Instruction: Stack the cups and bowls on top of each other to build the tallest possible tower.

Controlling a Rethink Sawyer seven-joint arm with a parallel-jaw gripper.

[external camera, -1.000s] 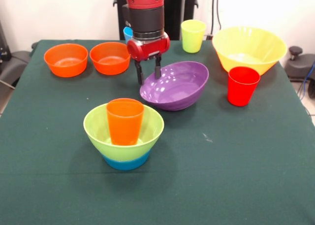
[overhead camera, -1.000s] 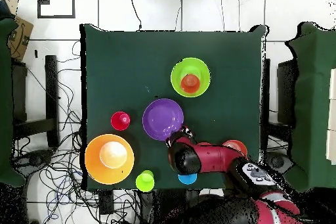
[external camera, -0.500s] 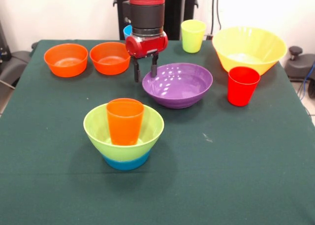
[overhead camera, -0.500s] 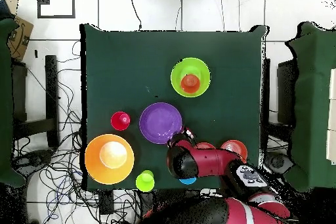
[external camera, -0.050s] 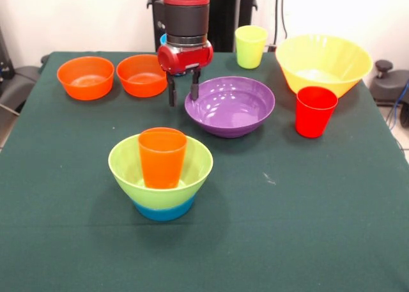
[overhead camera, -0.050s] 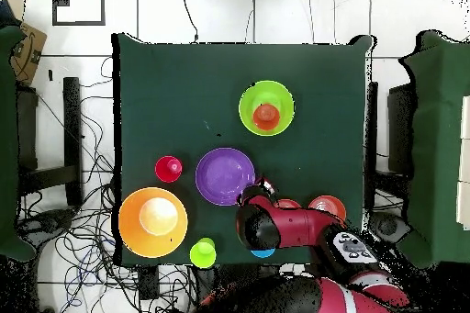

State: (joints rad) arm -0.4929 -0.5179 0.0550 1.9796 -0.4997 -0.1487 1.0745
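Your pincer (external camera, -0.050s: 182, 92) hangs spread and empty at the purple bowl's (external camera, -0.050s: 231, 107) nine o'clock rim. The arm (external camera, -0.050s: 184, 14) hides most of the light blue cup (external camera, -0.050s: 163, 39). The tower (external camera, -0.050s: 160, 173) stands at the tabletop's (external camera, -0.050s: 307, 196) six o'clock.

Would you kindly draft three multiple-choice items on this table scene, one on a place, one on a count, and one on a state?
1. Where does the orange cup stand?
A. Inside the lime green bowl
B. Inside the purple bowl
C. On the bare table

2. How many small orange bowls sit side by side?
A. One
B. Two
C. Three

3. How is the gripper?
A. Shut on the red cup
B. Open and empty beside the purple bowl's rim
C. Not in view

Answers: 1 A, it rises from the lime green bowl's middle. 2 B, a pair of orange bowls. 3 B, the fingers stand apart, holding nothing.
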